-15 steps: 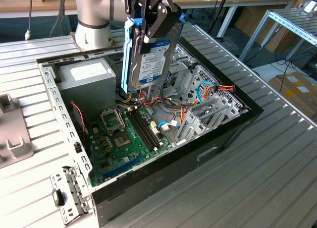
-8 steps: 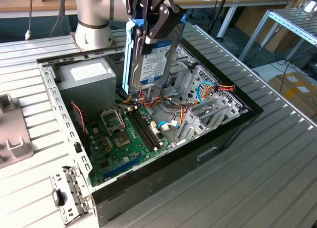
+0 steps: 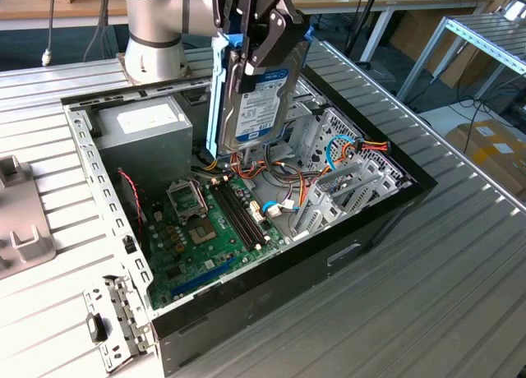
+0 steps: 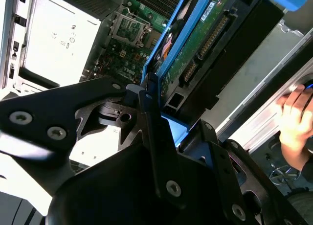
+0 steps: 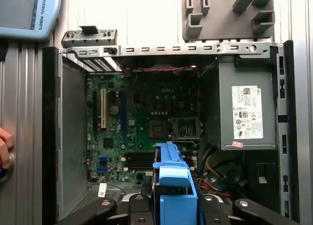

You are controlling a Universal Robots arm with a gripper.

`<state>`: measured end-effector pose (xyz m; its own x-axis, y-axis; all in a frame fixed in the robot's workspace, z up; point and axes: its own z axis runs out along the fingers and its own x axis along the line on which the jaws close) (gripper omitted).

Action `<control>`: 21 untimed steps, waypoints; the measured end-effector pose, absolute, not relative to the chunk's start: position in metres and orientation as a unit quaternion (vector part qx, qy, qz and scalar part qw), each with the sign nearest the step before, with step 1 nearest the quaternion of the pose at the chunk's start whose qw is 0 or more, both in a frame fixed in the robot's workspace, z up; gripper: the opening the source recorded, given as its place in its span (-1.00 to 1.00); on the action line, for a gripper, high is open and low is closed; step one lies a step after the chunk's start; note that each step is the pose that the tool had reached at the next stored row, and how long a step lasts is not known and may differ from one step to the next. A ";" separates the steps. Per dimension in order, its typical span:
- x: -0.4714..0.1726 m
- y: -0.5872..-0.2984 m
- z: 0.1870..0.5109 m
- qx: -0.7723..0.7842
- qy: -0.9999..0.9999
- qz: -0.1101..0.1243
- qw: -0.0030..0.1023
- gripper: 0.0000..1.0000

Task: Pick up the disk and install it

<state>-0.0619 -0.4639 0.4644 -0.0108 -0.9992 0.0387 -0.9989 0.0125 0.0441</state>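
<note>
One disk [image 3: 261, 99] hangs in the air above the open computer case [image 3: 288, 271], pinched by the claw [image 3: 265, 45], whose black fingers [image 3: 279, 25] clamp it from both sides near its upper end. It touches nothing else.

From the exterior view comes the broad picture: the disk is nearly upright, long side vertical, white and blue label toward the camera, with a light-blue rail [image 3: 217, 90] running down the edge on the exterior view's left. Beneath it lies the green motherboard [image 3: 205, 222]. The grey power-supply box [image 3: 144, 127] sits in the case to the exterior view's left of the disk, and the metal drive cage [image 3: 345, 177] to the exterior view's right, with a bundle of coloured cables [image 3: 271, 168] between. The case rests on a slatted metal worktop [image 3: 460, 255].

In the second wrist view the disk's other face appears, a green circuit board framed by the blue rail, seen edge-on between the claw's black links. A person's hand [image 4: 295, 120] rests outside the case wall.

In the first wrist view the camera looks down past the blue end of the rail into the whole case: motherboard in the middle, power-supply box with its white sticker in one corner. Beyond the case, on the worktop, lie a blue-edged pendant [image 5: 24, 12] and a grey plastic fixture [image 5: 230, 12].
</note>
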 end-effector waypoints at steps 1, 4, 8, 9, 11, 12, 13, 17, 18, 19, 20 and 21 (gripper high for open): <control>-0.062 -0.464 0.464 0.703 -0.711 -0.002 0.029 -0.25; -0.061 -0.466 0.464 0.703 -0.711 -0.002 0.030 -0.25; -0.060 -0.467 0.464 0.703 -0.711 -0.002 0.030 -0.25; -0.060 -0.468 0.464 0.703 -0.711 -0.001 0.030 -0.25; -0.059 -0.469 0.464 0.703 -0.711 -0.001 0.030 -0.25; -0.059 -0.469 0.464 0.703 -0.711 -0.001 0.030 -0.25; -0.059 -0.469 0.464 0.703 -0.711 -0.001 0.030 -0.25; -0.058 -0.471 0.464 0.703 -0.711 -0.001 0.031 -0.25; -0.057 -0.472 0.464 0.703 -0.711 -0.001 0.031 -0.25; -0.057 -0.472 0.464 0.703 -0.711 -0.001 0.031 -0.25; -0.057 -0.472 0.464 0.703 -0.711 -0.001 0.031 -0.25; -0.057 -0.473 0.464 0.703 -0.711 -0.001 0.031 -0.25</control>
<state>-0.0568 -0.4726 0.4636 -0.0108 -0.9990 0.0431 -0.9989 0.0127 0.0441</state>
